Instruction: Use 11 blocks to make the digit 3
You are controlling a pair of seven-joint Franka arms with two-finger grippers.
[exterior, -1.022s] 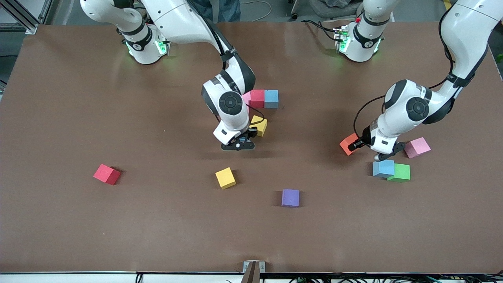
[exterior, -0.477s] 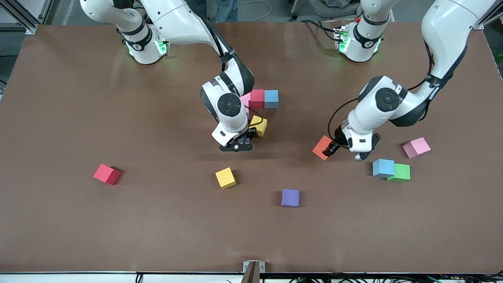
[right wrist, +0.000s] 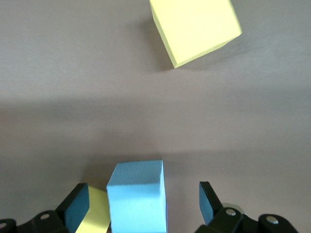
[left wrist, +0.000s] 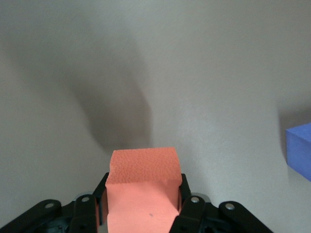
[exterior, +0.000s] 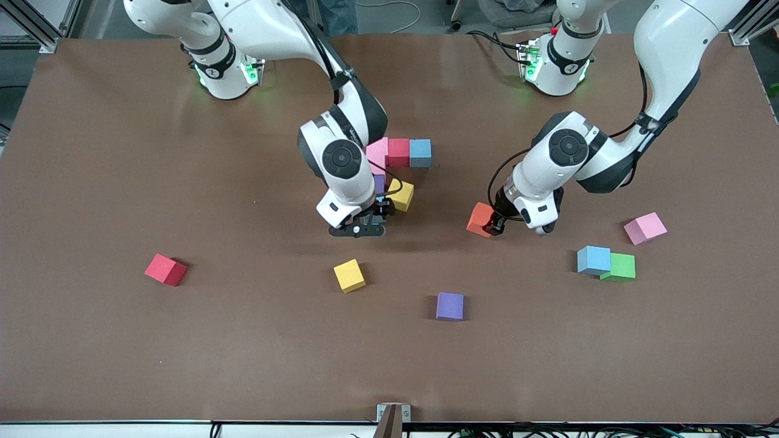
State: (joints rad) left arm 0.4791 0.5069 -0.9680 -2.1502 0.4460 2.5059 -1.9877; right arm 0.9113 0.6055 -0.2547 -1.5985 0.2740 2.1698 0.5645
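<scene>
Over bare tabletop, my left gripper [left wrist: 144, 213] clamps the orange block [left wrist: 142, 189]. My right gripper [right wrist: 143, 204] stands wide, holding nothing, astride a light blue block [right wrist: 136, 196] the front view partly shows. No legible writing.

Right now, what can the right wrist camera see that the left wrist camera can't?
Only the right wrist view shows the open right gripper around a light blue block. A yellow block touches that one, and a second yellow block sits apart from them.

Only the left wrist view shows the left gripper shut on an orange block, plus a blue-looking block at the picture's edge.

Both show bare table and one block between black fingers.
</scene>
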